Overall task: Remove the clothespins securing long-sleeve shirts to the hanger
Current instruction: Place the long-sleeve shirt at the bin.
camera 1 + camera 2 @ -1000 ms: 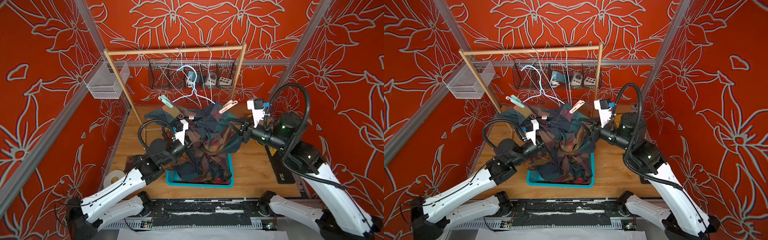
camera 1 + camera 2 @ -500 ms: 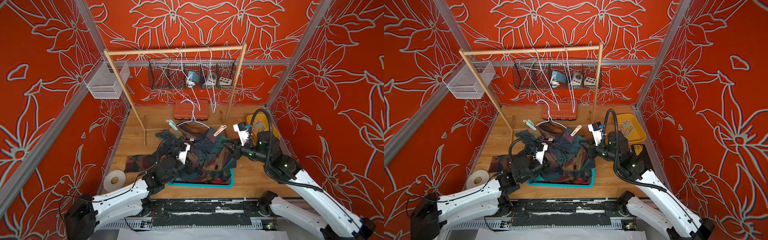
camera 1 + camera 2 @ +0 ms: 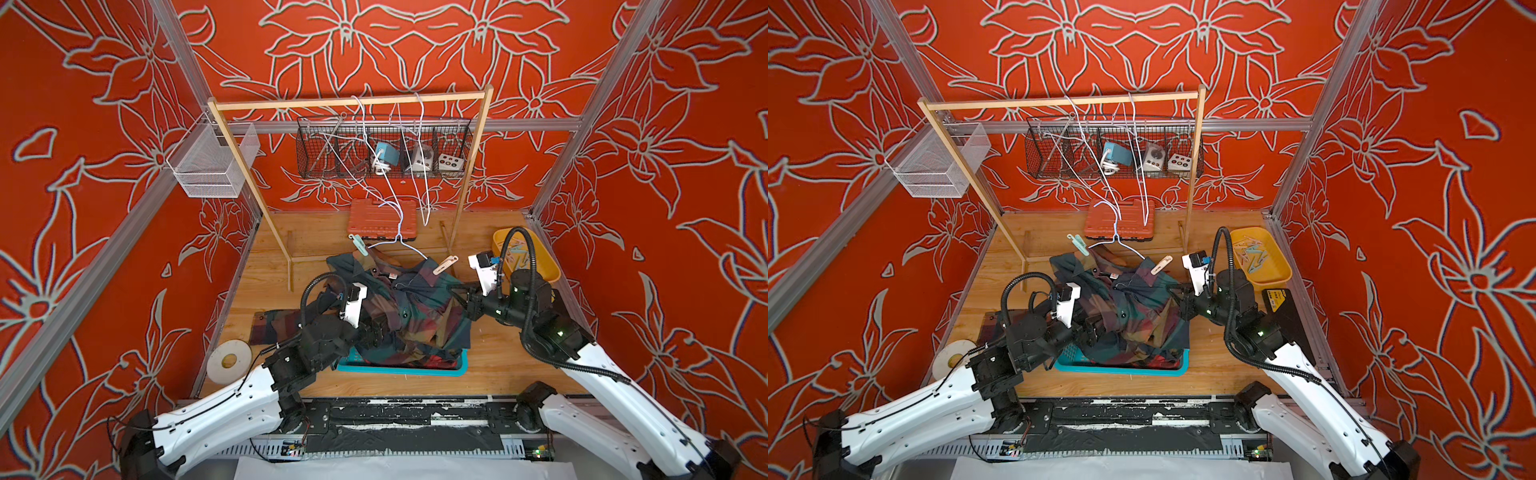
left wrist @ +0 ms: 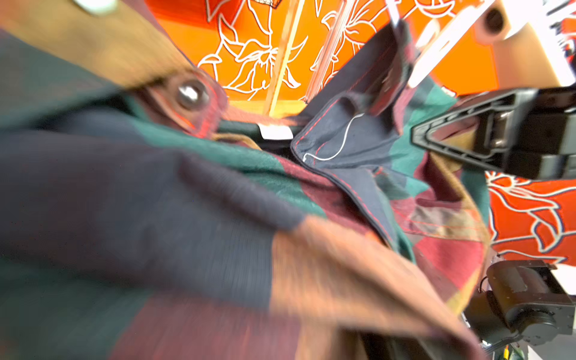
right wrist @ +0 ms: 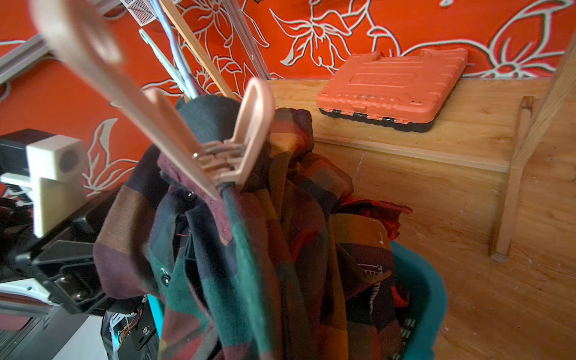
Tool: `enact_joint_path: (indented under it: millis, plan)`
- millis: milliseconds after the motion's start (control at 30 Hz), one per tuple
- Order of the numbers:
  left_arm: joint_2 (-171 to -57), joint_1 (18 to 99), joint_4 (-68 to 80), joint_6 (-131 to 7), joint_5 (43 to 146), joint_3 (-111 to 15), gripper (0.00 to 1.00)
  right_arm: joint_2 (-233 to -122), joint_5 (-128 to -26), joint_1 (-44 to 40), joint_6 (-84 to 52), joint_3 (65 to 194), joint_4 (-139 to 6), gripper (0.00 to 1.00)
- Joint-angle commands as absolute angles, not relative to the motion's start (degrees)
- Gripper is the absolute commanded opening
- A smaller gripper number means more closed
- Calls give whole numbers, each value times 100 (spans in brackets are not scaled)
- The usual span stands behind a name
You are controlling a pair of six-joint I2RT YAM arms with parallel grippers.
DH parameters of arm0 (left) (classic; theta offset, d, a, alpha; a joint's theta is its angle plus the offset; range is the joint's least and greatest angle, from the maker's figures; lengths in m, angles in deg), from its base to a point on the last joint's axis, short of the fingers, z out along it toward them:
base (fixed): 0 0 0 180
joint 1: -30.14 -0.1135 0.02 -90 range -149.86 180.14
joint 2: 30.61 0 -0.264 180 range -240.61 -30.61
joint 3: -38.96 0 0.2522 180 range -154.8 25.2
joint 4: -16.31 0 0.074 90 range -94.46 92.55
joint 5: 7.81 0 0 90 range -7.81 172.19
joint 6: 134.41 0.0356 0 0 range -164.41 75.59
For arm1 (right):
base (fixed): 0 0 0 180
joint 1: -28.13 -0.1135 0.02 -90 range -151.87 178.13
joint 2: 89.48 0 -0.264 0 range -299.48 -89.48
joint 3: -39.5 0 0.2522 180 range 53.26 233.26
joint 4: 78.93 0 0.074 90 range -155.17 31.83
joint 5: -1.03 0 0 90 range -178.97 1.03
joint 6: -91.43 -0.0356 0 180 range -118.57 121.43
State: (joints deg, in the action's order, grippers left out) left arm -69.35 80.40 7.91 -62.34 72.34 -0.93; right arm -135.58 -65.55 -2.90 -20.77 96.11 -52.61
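Clearly lowered over the last second: dark plaid shirt, earlier lifted high at mid-frame between both arms, now heaped on the teal basket at lower centre of both top views, one sleeve trailing left across the tabletop. Still pegged at both shoulders of the white hanger: mint clothespin at the upper-left end, pink clothespin at the upper-right end, both standing clear of the folds. Shut tight at the shirt's right edge, the right gripper, seemingly pinching cloth just below the pink peg. Pressed into the folds on the shirt's left, the left gripper; cannot tell from any view how wide. For the task, as a judgement: no peg off this shirt yet, but garment rested and steadied, pegs exposed, so likely ready for a first squeeze-and-pull, then a drop into the yellow tray of loose pegs at right.
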Motion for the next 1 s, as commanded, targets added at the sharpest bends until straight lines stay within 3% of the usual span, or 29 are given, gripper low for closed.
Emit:
enact_joint_path:
  millis: [0,200,267,333,600,967]
  plan:
    - [-6738,8068,229,-6195,7074,-377,83,-13413,-6423,-89,-1950,9614,-5539,0]
    - [-6358,8068,-541,-6033,6828,-844,83,-13358,-6350,165,-1846,9563,-5446,0]
    - [-6267,8068,-647,-5814,6846,-1064,70,-13376,-6314,193,-1834,9547,-5454,0]
    - [-6334,8067,-732,-5509,6920,-1426,65,-13440,-6232,224,-1826,9552,-5464,0]
    - [-7295,8067,-680,-4255,7197,-2769,77,-13520,-6141,229,-1540,9708,-5277,0]
    - [-8531,7694,296,-3854,7275,-3496,79,-13458,-5736,211,-1075,9731,-5182,0]
